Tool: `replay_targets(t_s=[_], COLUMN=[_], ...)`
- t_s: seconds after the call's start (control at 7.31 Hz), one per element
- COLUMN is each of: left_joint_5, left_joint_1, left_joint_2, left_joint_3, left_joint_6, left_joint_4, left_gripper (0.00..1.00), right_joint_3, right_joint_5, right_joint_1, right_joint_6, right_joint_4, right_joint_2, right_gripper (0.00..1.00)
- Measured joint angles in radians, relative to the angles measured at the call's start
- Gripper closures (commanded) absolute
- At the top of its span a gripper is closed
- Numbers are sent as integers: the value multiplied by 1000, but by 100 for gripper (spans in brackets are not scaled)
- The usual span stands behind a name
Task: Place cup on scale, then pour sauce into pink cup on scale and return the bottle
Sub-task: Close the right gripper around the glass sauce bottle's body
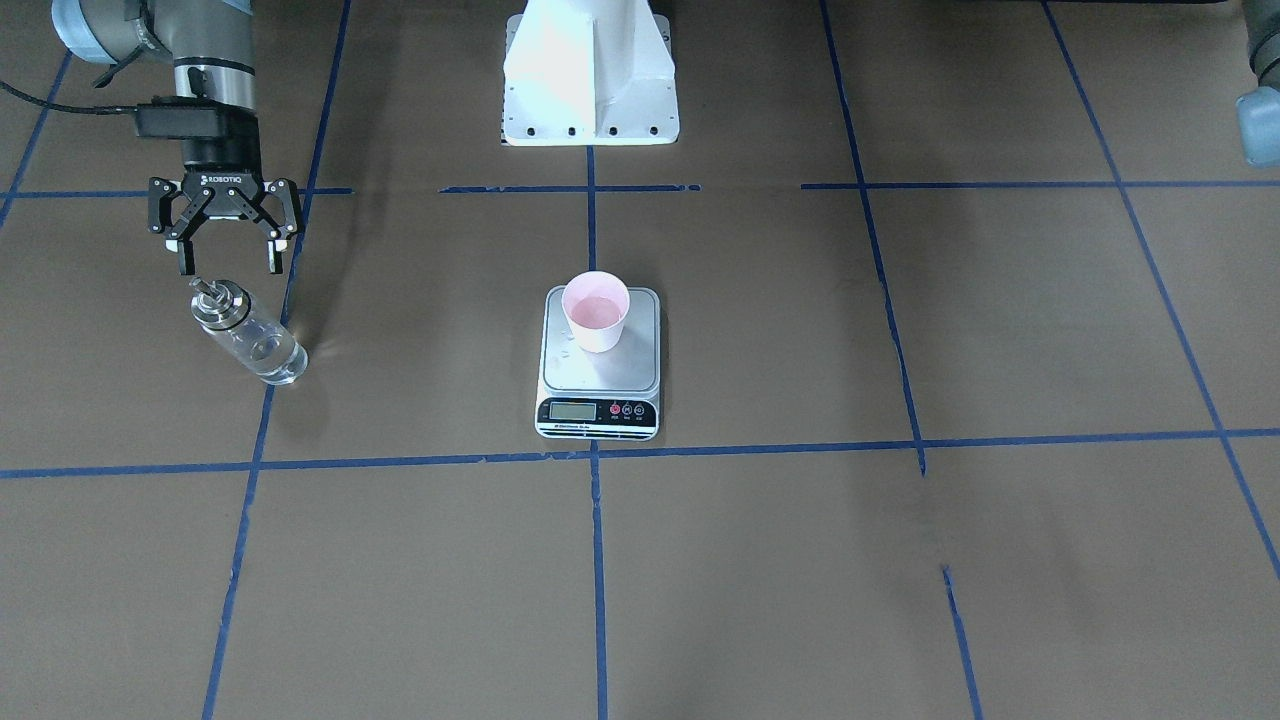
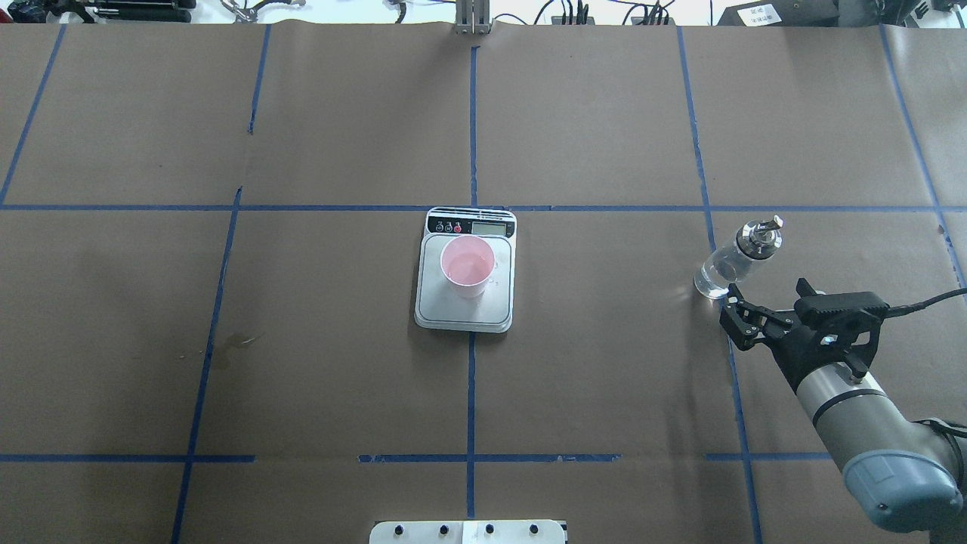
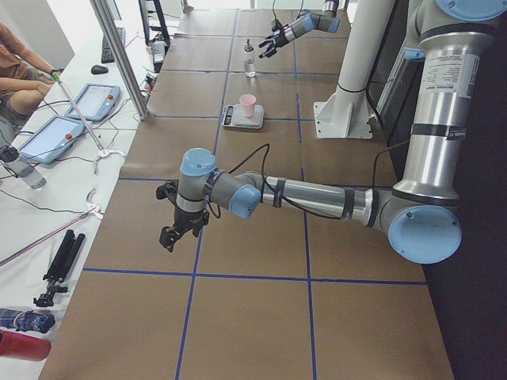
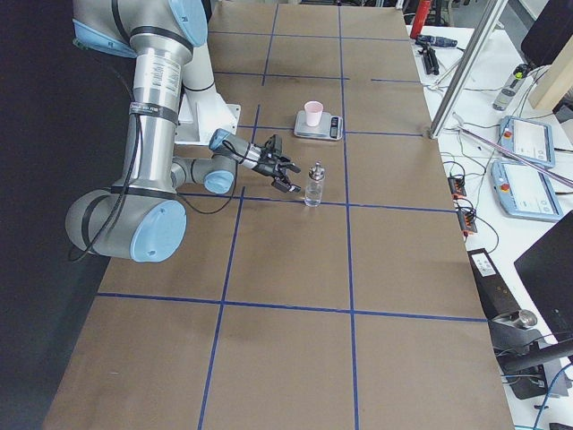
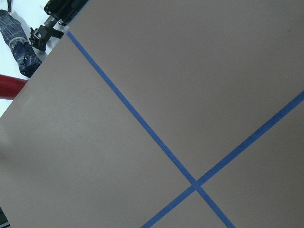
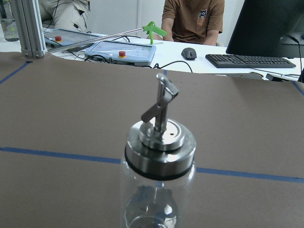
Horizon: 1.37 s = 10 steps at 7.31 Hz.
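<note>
The pale pink cup (image 1: 596,312) stands upright on the silver platform of the scale (image 1: 598,380) at the table's middle; it also shows in the overhead view (image 2: 468,264). The clear glass bottle (image 1: 245,330) with its silver cap and spout stands on the table on my right side, and fills the right wrist view (image 6: 159,161). My right gripper (image 1: 230,265) is open and empty, just behind the bottle and apart from it. My left gripper (image 3: 170,233) hangs low over the table far from the scale; it is open.
The white robot base (image 1: 590,75) stands behind the scale. Blue tape lines cross the brown table. Teach pendants (image 3: 95,101) and a seated operator (image 6: 192,19) are beyond the table's far edge. An umbrella (image 5: 19,42) lies off the table's left end.
</note>
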Motion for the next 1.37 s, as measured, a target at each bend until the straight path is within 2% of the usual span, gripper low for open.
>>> replay_targets(t_s=[1.09,1.37], left_joint_5=[0,1], left_joint_1=[1,1], left_joint_2=[-56,-58], left_joint_3=[63,67], left_joint_6=[-7,-7], left_joint_4=[16,17], left_gripper=[0,0], right_joint_3=[-103,-156], right_joint_5=[-34,-46], right_joint_1=[-8,-3], right_joint_6=[-4,-5], right_joint_4=[0,0], right_joint_2=[47,120], right_gripper=[0,0])
